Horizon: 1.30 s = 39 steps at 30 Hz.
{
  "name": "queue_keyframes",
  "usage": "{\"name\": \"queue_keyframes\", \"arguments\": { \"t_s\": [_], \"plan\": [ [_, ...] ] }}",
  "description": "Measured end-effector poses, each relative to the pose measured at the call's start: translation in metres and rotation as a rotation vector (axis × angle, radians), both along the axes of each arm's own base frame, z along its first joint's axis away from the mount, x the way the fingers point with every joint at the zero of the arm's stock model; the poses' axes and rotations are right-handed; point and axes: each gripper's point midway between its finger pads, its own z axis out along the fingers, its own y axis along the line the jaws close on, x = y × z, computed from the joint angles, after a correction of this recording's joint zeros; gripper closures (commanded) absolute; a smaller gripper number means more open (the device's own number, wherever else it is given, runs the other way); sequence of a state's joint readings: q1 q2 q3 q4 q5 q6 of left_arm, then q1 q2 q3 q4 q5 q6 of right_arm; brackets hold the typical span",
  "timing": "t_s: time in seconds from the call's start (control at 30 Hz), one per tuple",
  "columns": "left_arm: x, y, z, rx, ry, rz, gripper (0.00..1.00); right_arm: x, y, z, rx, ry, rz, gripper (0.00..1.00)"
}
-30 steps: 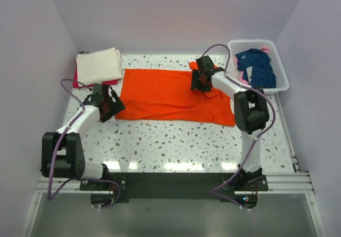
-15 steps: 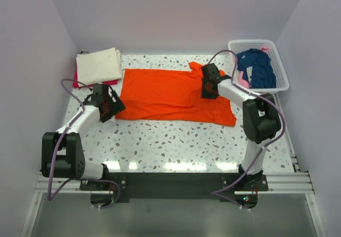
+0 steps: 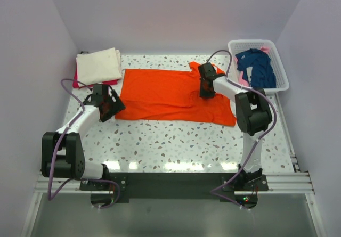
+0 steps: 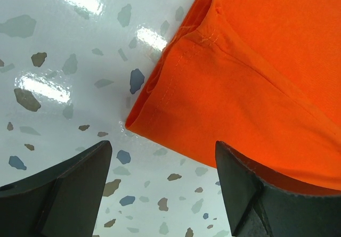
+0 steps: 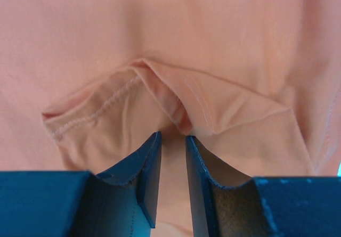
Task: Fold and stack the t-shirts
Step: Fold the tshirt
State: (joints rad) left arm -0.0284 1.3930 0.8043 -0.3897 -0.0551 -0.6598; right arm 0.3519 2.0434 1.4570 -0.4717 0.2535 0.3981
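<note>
The bright orange t-shirt (image 3: 160, 93) lies spread flat across the middle of the table. My right gripper (image 3: 205, 87) is down on its right part by the sleeve. In the right wrist view the fingers (image 5: 173, 137) are nearly together, just over a puckered fold of the orange cloth (image 5: 176, 109). My left gripper (image 3: 110, 105) is open and empty at the shirt's near left corner (image 4: 160, 114), its fingers (image 4: 164, 146) astride the cloth's edge. A folded cream t-shirt (image 3: 98, 65) lies on a red one (image 3: 111, 82) at the back left. A navy t-shirt (image 3: 258, 66) lies in the basket.
The white lattice basket (image 3: 282, 83) stands at the back right and also holds some pink cloth (image 3: 243, 78). Purple walls close the table on three sides. The speckled table top (image 3: 170, 141) lies in front of the orange shirt.
My right gripper moved right and toward me over the sleeve, then slightly back. The fold of cloth under it at first now lies flatter. The left arm has not moved.
</note>
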Motion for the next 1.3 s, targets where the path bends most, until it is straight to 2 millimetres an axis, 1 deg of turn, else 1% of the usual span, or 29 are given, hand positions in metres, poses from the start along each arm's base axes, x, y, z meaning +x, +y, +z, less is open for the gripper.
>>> {"name": "queue_keyframes", "arguments": {
  "t_s": [0.27,0.4,0.5,0.57,0.63,0.67,0.77,0.87,0.93,1.0,1.1,1.13,1.2,1.23,1.3],
  "plan": [
    [0.0,0.0,0.0,0.0,-0.002,0.0,0.17,0.03,-0.006,0.019,-0.008,-0.066,-0.03,0.7],
    [0.001,0.0,0.0,-0.001,-0.002,-0.002,0.17,0.044,-0.011,0.021,-0.021,-0.085,-0.041,0.69],
    [0.001,-0.001,0.001,-0.005,-0.004,-0.008,0.17,0.053,-0.012,0.018,-0.024,-0.087,-0.044,0.64],
    [0.001,-0.002,0.001,-0.005,-0.004,-0.015,0.16,0.058,-0.014,0.015,-0.026,-0.087,-0.047,0.54],
    [0.001,-0.003,0.001,-0.006,-0.004,-0.023,0.16,0.063,-0.018,0.015,-0.03,-0.088,-0.05,0.5],
    [0.001,-0.003,0.001,-0.005,-0.004,-0.025,0.16,0.065,-0.019,0.018,-0.031,-0.091,-0.053,0.45],
    [0.001,-0.003,0.001,-0.004,-0.005,-0.025,0.16,0.073,-0.027,0.028,-0.03,-0.111,-0.07,0.38],
    [0.0,-0.001,0.001,0.004,-0.001,-0.019,0.16,0.074,-0.037,0.039,-0.028,-0.122,-0.089,0.38],
    [-0.001,0.002,0.0,0.017,0.006,-0.01,0.16,0.065,-0.044,0.051,-0.026,-0.127,-0.103,0.38],
    [-0.005,0.006,0.002,0.037,0.012,0.005,0.17,0.048,-0.05,0.065,-0.018,-0.13,-0.117,0.38],
    [-0.008,0.012,0.01,0.059,-0.003,0.032,0.19,0.007,-0.058,0.089,0.012,-0.152,-0.138,0.4],
    [-0.008,0.013,0.012,0.062,-0.012,0.038,0.22,-0.009,-0.061,0.097,0.023,-0.158,-0.146,0.41],
    [-0.008,0.013,0.016,0.056,-0.026,0.049,0.25,-0.034,-0.062,0.105,0.063,-0.179,-0.157,0.43],
    [-0.007,0.013,0.016,0.053,-0.029,0.051,0.27,-0.048,-0.064,0.107,0.078,-0.182,-0.164,0.48],
    [-0.009,0.011,0.011,0.04,-0.021,0.054,0.31,-0.07,-0.065,0.102,0.113,-0.181,-0.176,0.5]
  ]
}}
